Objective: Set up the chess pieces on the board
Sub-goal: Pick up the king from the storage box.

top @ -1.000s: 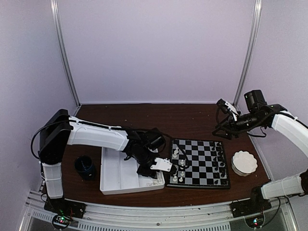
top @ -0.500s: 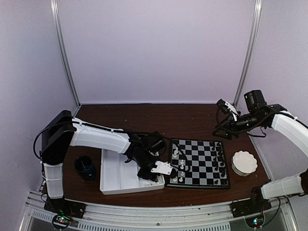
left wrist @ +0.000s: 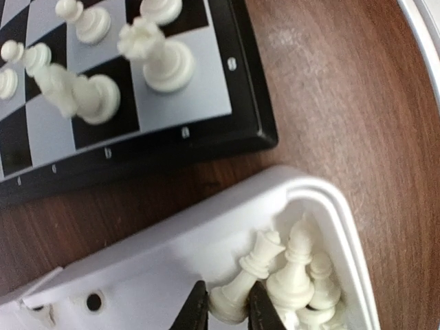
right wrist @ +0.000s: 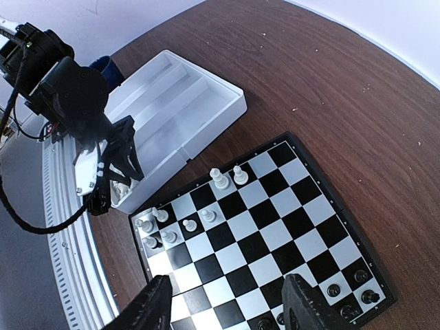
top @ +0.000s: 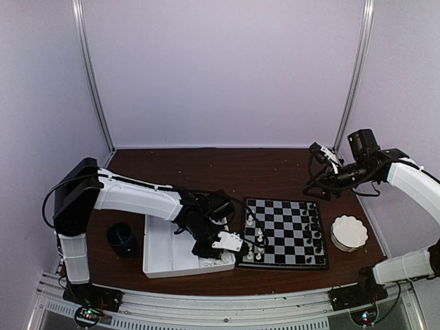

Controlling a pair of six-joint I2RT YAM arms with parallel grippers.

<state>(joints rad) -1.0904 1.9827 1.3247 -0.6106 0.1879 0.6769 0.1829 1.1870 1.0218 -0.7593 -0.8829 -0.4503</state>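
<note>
The board (top: 285, 234) lies right of the white tray (top: 165, 247). Several white chess pieces (top: 254, 237) stand on its left columns, and black ones (top: 315, 227) on its right edge. My left gripper (top: 218, 251) reaches down into the tray's near right corner. In the left wrist view its fingers (left wrist: 198, 306) press both sides of the base of a leaning white piece (left wrist: 247, 271), next to several more white pieces (left wrist: 299, 275). My right gripper (top: 322, 152) hangs open, high over the back right of the table, and looks down on the board (right wrist: 275, 227).
A white scalloped bowl (top: 348, 232) sits right of the board. A dark blue cup (top: 122, 237) stands left of the tray. The tray's rim (left wrist: 330, 199) lies close to the board's black corner (left wrist: 265, 137). Bare brown table stretches behind both.
My left gripper has dropped a little further into the tray's corner and narrowed onto the white piece. The right arm has stayed still.
</note>
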